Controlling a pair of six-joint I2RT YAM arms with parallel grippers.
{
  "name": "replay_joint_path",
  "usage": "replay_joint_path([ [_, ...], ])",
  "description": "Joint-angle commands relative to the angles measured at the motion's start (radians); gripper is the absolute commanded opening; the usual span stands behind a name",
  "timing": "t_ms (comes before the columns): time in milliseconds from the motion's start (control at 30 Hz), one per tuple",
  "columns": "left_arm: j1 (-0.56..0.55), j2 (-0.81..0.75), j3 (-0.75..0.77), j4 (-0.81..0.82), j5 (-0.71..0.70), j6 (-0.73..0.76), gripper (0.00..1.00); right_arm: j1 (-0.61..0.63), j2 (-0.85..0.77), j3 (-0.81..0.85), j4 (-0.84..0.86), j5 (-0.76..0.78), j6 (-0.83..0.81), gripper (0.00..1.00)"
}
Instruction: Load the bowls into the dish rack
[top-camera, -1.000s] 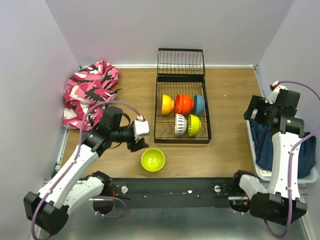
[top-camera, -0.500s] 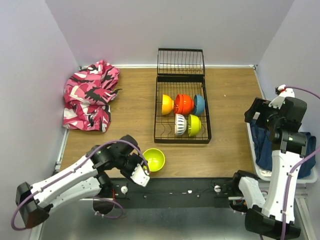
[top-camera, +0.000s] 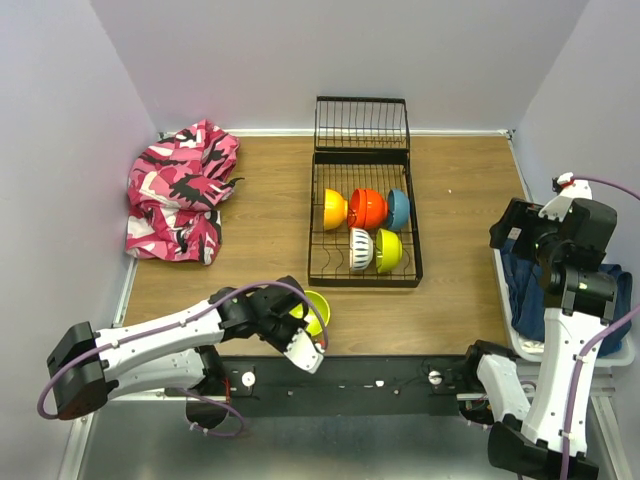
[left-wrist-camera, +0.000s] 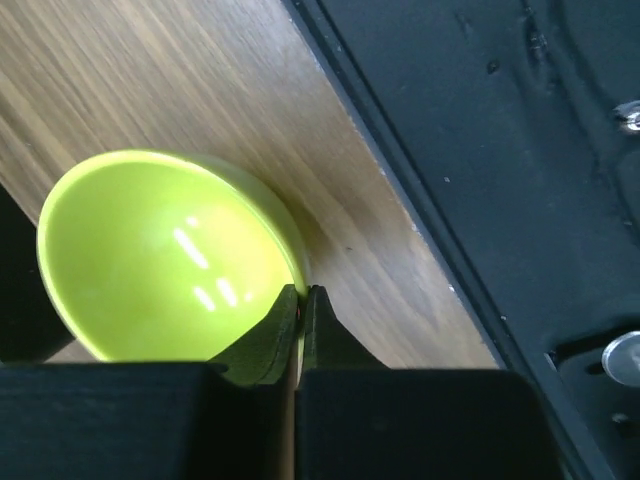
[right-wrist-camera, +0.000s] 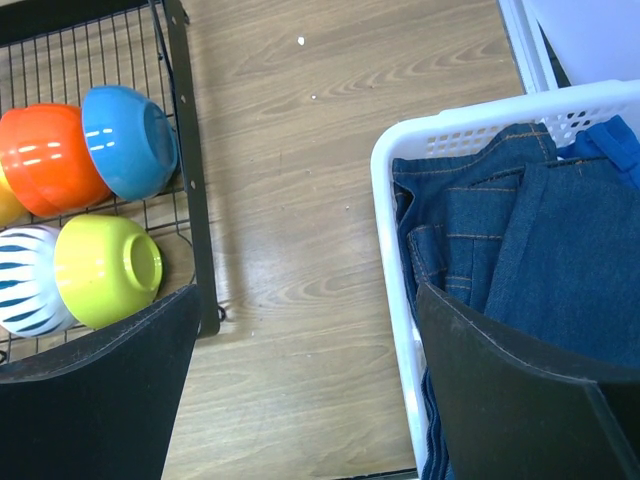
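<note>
Swinging away from the pink cloth (top-camera: 180, 200), the left gripper (top-camera: 306, 328) now reaches the last loose lime bowl (top-camera: 316, 306) at the wooden table's (top-camera: 460, 200) near edge, just in front of the dish rack (top-camera: 362, 283), where five bowls already sit.

From the left wrist, its jaws have just pinched the thin, glossy rim, one finger inside and one outside. The bowl looks ready to lift.

From the right wrist, the right gripper (right-wrist-camera: 305, 300) hangs wide open and empty between the black wire rack and a perforated white basket (right-wrist-camera: 390, 260) of denim.
</note>
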Motion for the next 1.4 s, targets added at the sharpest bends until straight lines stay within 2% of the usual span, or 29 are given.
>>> replay_joint_path([
  [0,-0.008,-0.02,0.077,-0.118,0.068,-0.02,0.0,-0.004,0.002,0.021,-0.014,-0.005,-0.015,0.96],
  [167,-0.008,-0.041,0.21,-0.261,0.154,-0.071,0.0,-0.006,0.018,0.015,-0.01,-0.014,-0.019,0.96],
  [267,-0.008,-0.006,0.367,-0.288,0.195,-0.166,0.0,-0.004,0.035,0.014,-0.008,-0.02,-0.021,0.96],
  [300,-0.005,0.004,0.425,-0.218,0.192,-0.282,0.0,-0.004,0.04,0.011,-0.005,-0.023,-0.019,0.96],
  [367,0.022,0.04,0.461,-0.116,0.198,-0.402,0.0,-0.006,0.052,0.003,0.006,-0.029,-0.011,0.96],
  [400,0.042,0.054,0.479,-0.008,0.217,-0.522,0.0,-0.004,0.058,0.003,0.007,-0.033,-0.005,0.96],
  [500,0.16,0.121,0.491,0.157,0.275,-0.713,0.0,-0.004,0.087,0.007,0.016,-0.033,0.011,0.96],
  [533,0.232,0.139,0.491,0.26,0.287,-0.856,0.0,-0.006,0.098,0.012,0.016,-0.03,0.013,0.96],
  [667,0.408,0.25,0.479,0.496,0.355,-1.158,0.0,-0.006,0.149,0.043,0.018,-0.019,0.013,0.96],
  [733,0.455,0.293,0.481,0.613,0.407,-1.244,0.0,-0.006,0.182,0.064,0.013,-0.01,0.015,0.96],
  [767,0.485,0.335,0.479,0.663,0.425,-1.339,0.0,-0.006,0.193,0.069,0.012,0.0,0.016,0.96],
  [800,0.499,0.357,0.479,0.7,0.468,-1.381,0.0,-0.006,0.204,0.075,0.01,0.0,0.01,0.96],
  [833,0.51,0.379,0.475,0.81,0.481,-1.42,0.0,-0.006,0.212,0.083,0.009,0.012,0.007,0.96],
  [900,0.535,0.428,0.456,0.899,0.487,-1.547,0.0,-0.006,0.235,0.086,0.009,0.03,0.001,0.96],
  [1033,0.559,0.479,0.386,1.149,0.525,-1.709,0.0,-0.006,0.272,0.093,0.003,0.064,-0.007,0.96],
  [1367,0.628,0.488,0.151,1.479,0.544,-1.982,0.0,-0.006,0.347,0.1,-0.002,0.099,-0.028,0.95],
])
